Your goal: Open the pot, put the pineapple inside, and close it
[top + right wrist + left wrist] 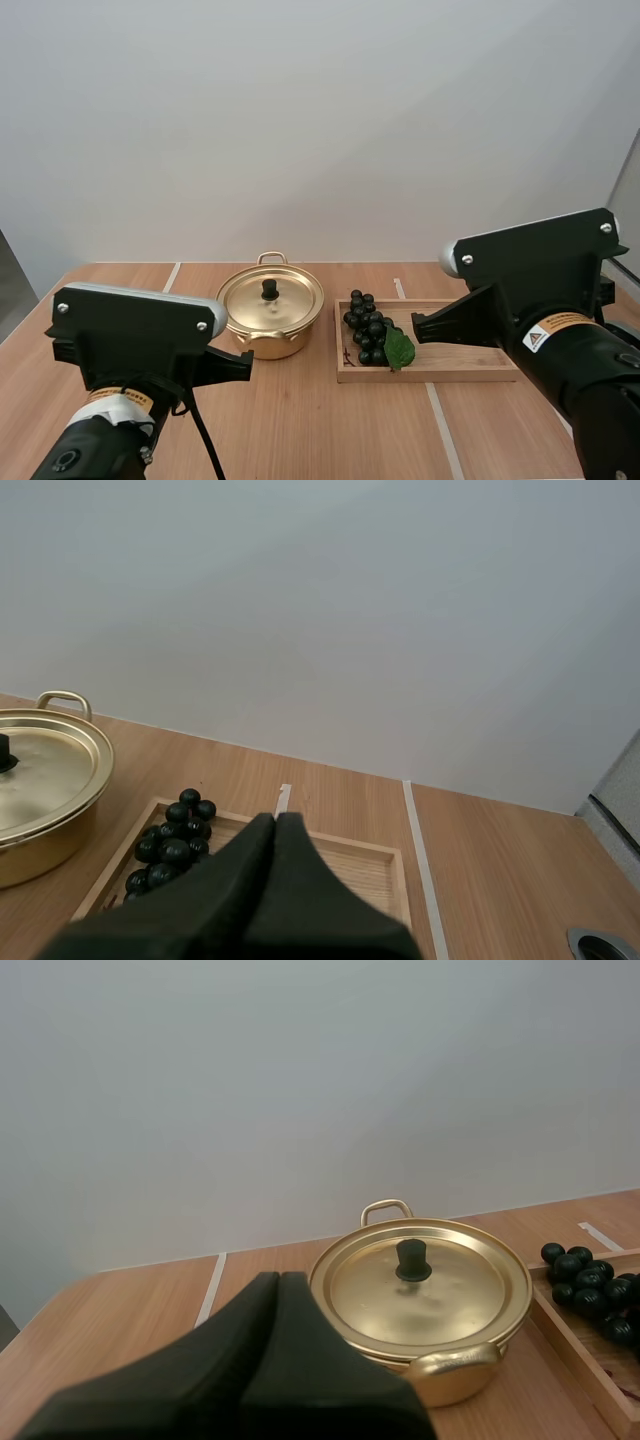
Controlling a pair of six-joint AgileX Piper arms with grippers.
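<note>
On the wooden worktop [300,420], in the high view, your gold pot [268,338] stands toward the far edge, a little left of the middle. Its lid [290,300] is seated and the black knob [269,289] stands upright at the centre. Just beside the pot on the right lies a wooden tray [470,365], its long side running along the far edge. The fruit on hand is a bunch of dark grapes [364,322] with a green leaf [400,348], resting in the tray's left end, the end nearest the pot. Your left gripper [243,366] hangs over the near left of the worktop, its tip turned toward the pot and apart from it. Your right gripper [420,326] hangs over the tray, its tip pointing to the right of the grapes and near the leaf.

From the left wrist, your left gripper [280,1278] shows its two black fingers pressed together into one dark wedge, holding nothing. The pot [450,1385] sits just past the tip with the lid [450,1295] on, one loop handle [386,1206] on its far side. The grapes [590,1295] lie at the tray's [585,1360] end beside the pot.

From the right wrist, your right gripper [275,820] is likewise closed into a single wedge with nothing between the fingers. It hovers above the tray [370,865], the grapes [170,845] just beside its tip on the pot's side. The lidded pot [45,835] stands beyond the tray's end.
</note>
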